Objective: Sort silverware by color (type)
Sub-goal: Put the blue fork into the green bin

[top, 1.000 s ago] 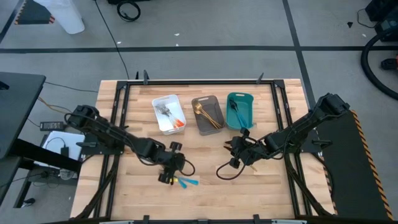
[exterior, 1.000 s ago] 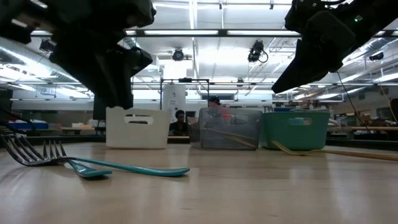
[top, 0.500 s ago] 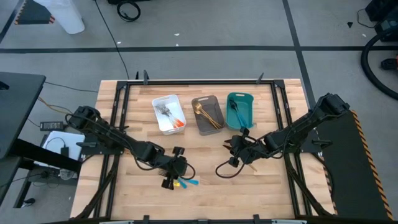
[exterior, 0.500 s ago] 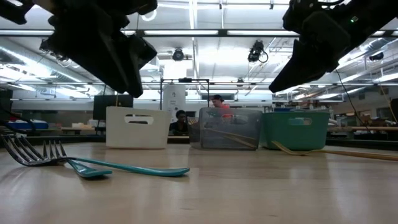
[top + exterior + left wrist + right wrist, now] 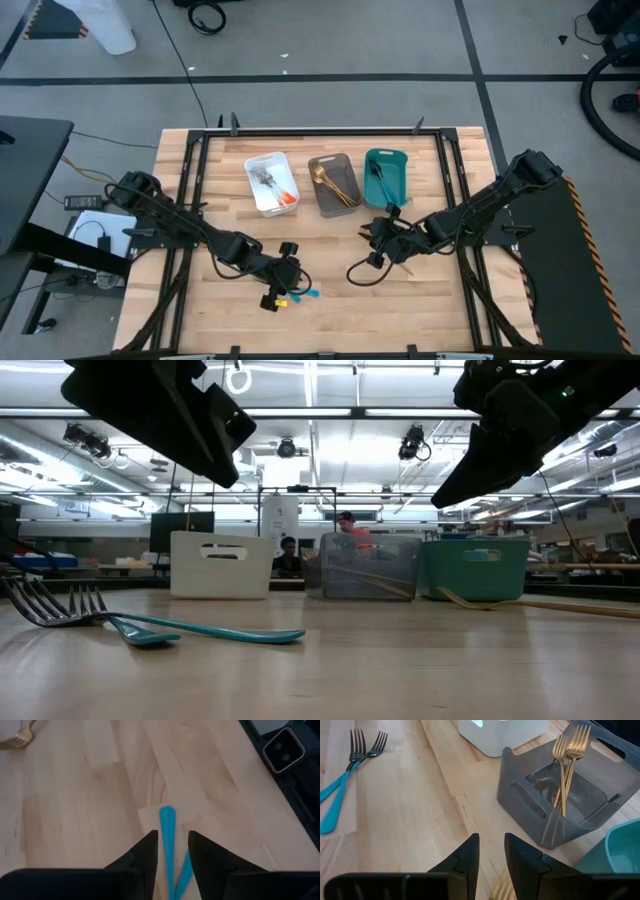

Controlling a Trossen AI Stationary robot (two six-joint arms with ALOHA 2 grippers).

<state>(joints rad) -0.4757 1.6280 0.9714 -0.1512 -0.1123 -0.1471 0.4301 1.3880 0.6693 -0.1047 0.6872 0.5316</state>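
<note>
The wooden table (image 5: 330,300) fills the middle of the high view, with both dark arms reaching in from its left and right edges.

Three bins stand in a row in the upper middle of that view. The white bin (image 5: 262,163) on the left holds silver-headed pieces with orange handles (image 5: 286,198). The grey bin (image 5: 341,196) in the middle holds gold forks (image 5: 331,185), whose tines rise above its rim in the right wrist view (image 5: 568,745). The teal bin (image 5: 397,163) on the right holds teal-handled silverware (image 5: 379,182).

The left gripper (image 5: 277,285) hangs over the lower middle of the table, right above two teal-handled forks (image 5: 300,294). In the left wrist view its fingers (image 5: 145,857) stand a narrow gap apart with nothing held, and the teal handles (image 5: 169,840) lie on the wood in that gap. The low view shows them crossed on the tabletop at lower left, dark tines (image 5: 45,603) pointing left and teal handles (image 5: 215,629) running right.

The right gripper (image 5: 378,243) hovers right of centre, just below the teal bin. Its fingers (image 5: 465,855) are slightly parted and empty, facing the grey bin, with the two teal forks (image 5: 342,775) close together at the upper left of that wrist view.

A gold piece (image 5: 501,890) lies on the wood near the right fingers at the bottom of the right wrist view, and the same gold fork (image 5: 17,737) shows at the upper left corner of the left wrist view.
</note>
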